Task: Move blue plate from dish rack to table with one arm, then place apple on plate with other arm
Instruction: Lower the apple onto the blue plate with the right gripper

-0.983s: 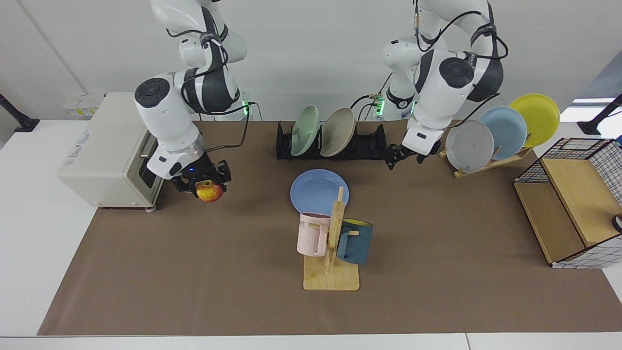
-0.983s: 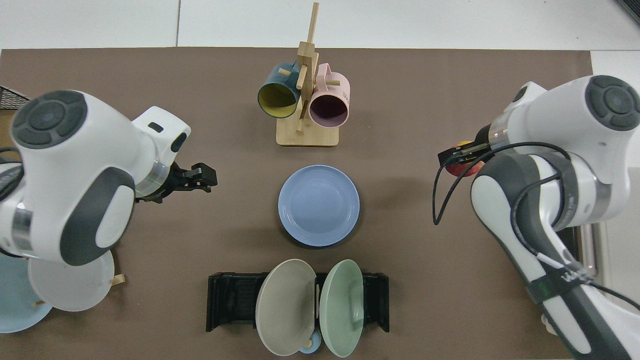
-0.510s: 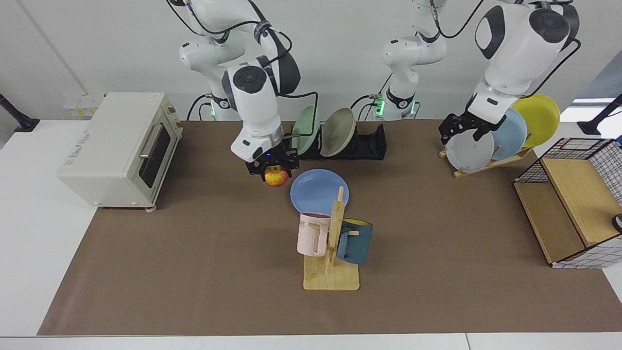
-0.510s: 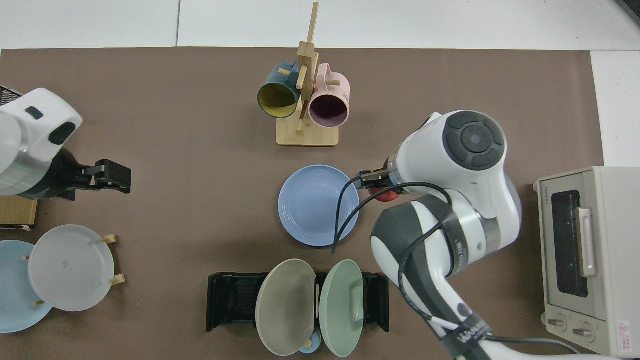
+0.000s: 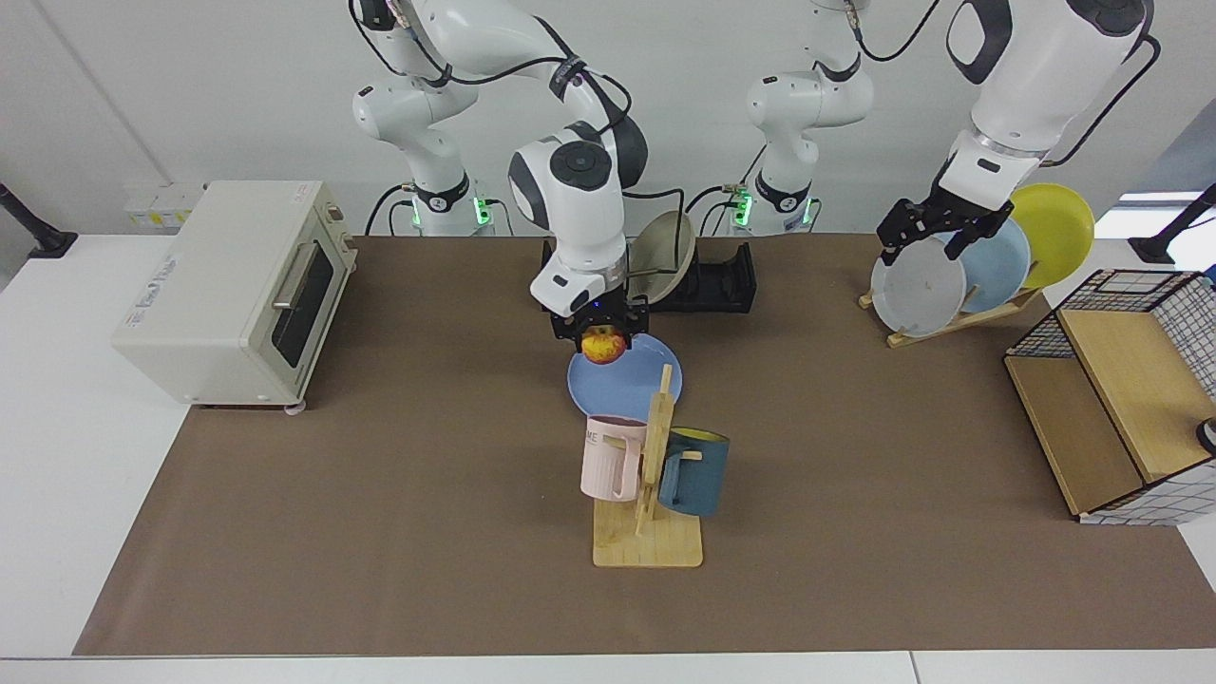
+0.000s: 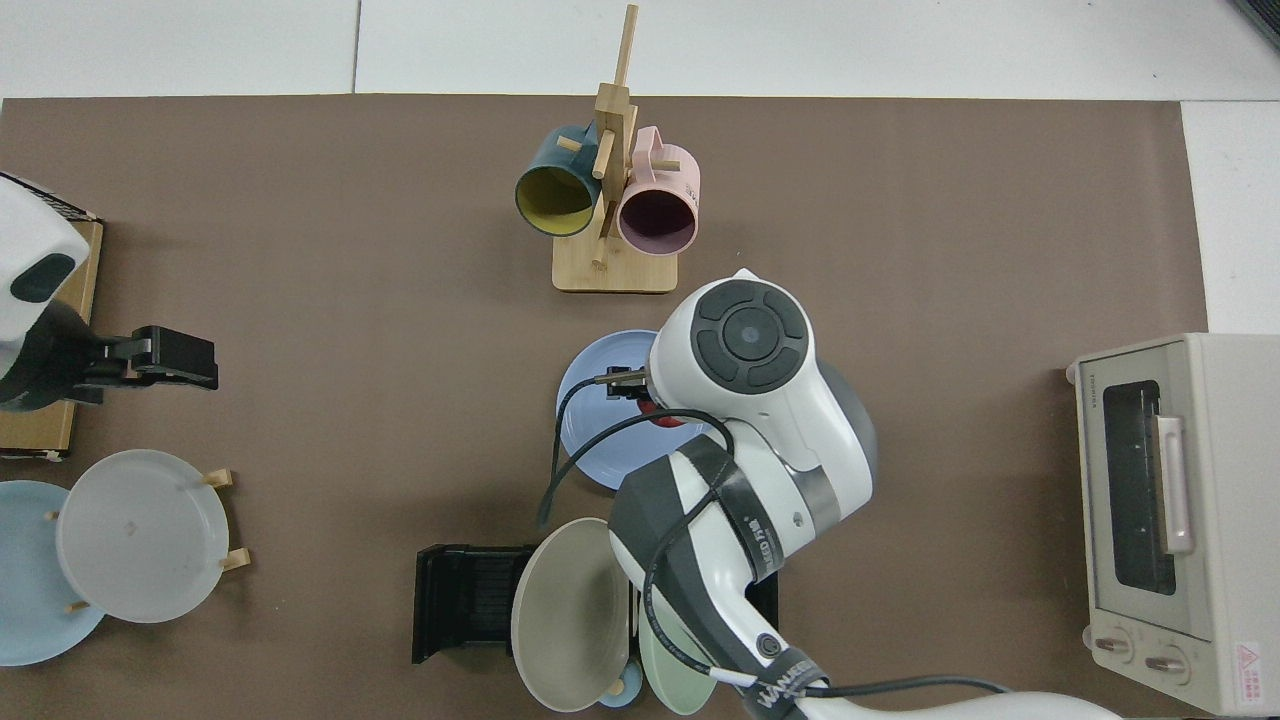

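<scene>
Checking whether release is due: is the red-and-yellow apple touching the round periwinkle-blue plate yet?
Cannot tell. In the facing view the apple, held by the right gripper, overlaps the blue plate's far rim; the top view hides any gap.

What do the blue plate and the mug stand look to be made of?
Blue plate: evenly coloured, matte, no glare; probably plastic or matte-glazed ceramic, cannot tell which. Mug stand: pale yellowish wood with faint grain, perhaps bamboo, unpainted.

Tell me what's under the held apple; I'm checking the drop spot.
The blue plate lies under the apple, which the right gripper holds. The arm covers much of the plate from above.
</scene>
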Robot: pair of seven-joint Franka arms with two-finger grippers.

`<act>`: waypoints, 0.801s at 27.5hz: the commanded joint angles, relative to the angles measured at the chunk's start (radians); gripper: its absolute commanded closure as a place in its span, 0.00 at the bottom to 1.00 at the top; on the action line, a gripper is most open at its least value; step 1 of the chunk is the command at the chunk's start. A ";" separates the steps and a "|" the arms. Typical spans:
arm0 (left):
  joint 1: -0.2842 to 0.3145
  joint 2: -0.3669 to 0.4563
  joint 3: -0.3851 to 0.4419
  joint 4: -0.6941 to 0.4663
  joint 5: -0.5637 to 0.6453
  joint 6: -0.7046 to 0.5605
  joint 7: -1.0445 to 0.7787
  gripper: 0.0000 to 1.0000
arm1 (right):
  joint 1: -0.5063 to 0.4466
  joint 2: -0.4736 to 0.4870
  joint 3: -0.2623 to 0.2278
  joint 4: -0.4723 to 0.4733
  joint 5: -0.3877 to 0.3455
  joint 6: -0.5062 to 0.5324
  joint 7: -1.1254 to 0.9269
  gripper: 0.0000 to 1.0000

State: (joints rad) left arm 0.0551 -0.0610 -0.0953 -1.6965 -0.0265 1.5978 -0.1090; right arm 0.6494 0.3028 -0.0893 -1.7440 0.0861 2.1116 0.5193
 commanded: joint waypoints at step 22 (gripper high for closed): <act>-0.017 -0.003 0.002 0.001 -0.004 0.027 0.002 0.00 | 0.038 0.144 -0.003 0.006 -0.005 0.146 0.033 0.00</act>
State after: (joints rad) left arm 0.0457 -0.0610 -0.0970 -1.6965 -0.0265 1.6113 -0.1090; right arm 0.6867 0.4528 -0.0932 -1.7388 0.0860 2.2669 0.5392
